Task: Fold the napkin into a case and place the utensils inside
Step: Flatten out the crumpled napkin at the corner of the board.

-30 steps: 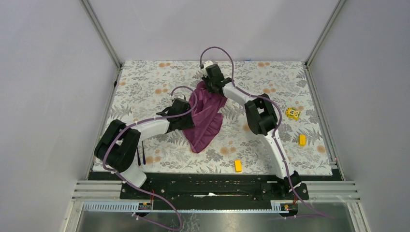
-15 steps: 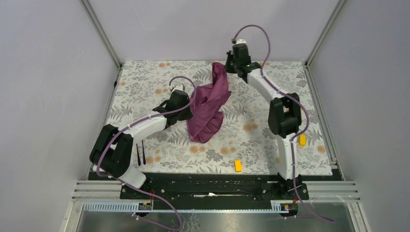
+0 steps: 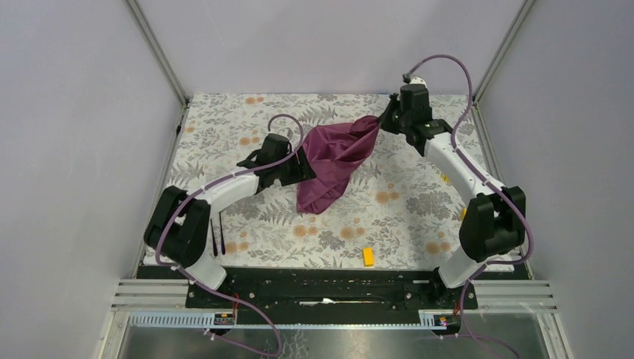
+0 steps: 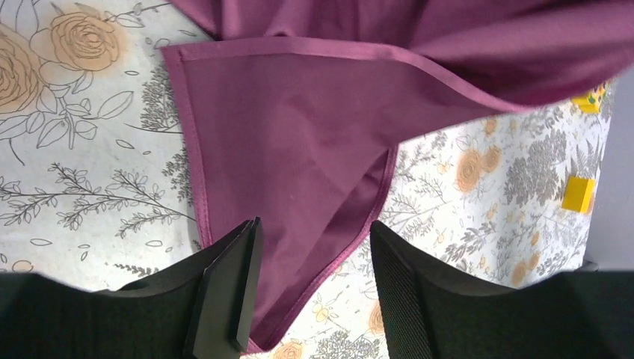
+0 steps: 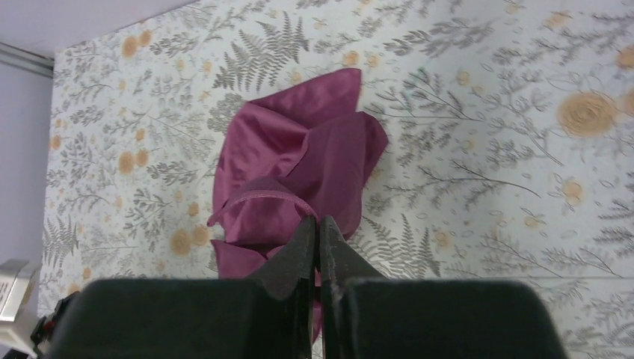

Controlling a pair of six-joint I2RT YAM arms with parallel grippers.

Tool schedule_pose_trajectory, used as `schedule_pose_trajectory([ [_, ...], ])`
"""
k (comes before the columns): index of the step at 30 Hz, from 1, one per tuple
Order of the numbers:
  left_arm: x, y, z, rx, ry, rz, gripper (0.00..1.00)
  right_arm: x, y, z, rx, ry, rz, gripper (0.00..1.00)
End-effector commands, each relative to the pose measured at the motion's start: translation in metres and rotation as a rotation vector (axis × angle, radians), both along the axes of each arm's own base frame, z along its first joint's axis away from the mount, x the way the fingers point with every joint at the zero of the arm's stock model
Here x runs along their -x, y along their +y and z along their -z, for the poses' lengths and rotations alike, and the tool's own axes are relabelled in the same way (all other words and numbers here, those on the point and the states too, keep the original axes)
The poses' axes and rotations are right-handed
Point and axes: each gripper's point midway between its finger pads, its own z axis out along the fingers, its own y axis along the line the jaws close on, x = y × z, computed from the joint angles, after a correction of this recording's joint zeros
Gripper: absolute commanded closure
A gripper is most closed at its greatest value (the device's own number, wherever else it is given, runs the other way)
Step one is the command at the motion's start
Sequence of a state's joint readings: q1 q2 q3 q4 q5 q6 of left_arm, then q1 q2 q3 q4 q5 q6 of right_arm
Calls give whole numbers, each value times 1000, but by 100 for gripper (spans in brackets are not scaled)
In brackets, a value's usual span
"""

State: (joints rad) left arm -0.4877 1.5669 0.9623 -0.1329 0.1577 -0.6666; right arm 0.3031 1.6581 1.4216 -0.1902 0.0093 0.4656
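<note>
The plum-purple napkin is bunched and stretched across the middle of the floral mat. My right gripper is shut on its upper right corner at the far right and holds that corner up. In the right wrist view its jaws are pressed together on the cloth. My left gripper is at the napkin's left edge. In the left wrist view its jaws stand apart, with a hemmed fold of the napkin lying between and below them. The two dark utensils lie at the near left by the left arm.
A yellow block lies near the front edge at centre. Two more yellow blocks show at the right of the left wrist view. Grey walls and metal frame posts enclose the mat.
My right arm has swung from the far middle to the far right with the napkin corner, drawing the cloth out sideways. My left gripper has stayed at the napkin's left edge.
</note>
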Motion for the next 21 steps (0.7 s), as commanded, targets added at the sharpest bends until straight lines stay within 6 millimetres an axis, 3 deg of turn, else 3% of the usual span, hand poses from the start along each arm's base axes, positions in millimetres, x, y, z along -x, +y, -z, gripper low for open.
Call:
schedule_pose_trajectory([
  [1,-15,2,4,71,77,-79,38,4,-19,-8,-15,-34,45,100],
  [5,-15,14,13,71,62,-169,27,8,-18,-8,-14,-34,30,100],
  [17,9,12,63,106,160,-150,27,10,-24,-9,-29,-40,22,100],
  [21,14,9,64,144,155,-139,29,10,-27,-9,-35,-39,23,100],
])
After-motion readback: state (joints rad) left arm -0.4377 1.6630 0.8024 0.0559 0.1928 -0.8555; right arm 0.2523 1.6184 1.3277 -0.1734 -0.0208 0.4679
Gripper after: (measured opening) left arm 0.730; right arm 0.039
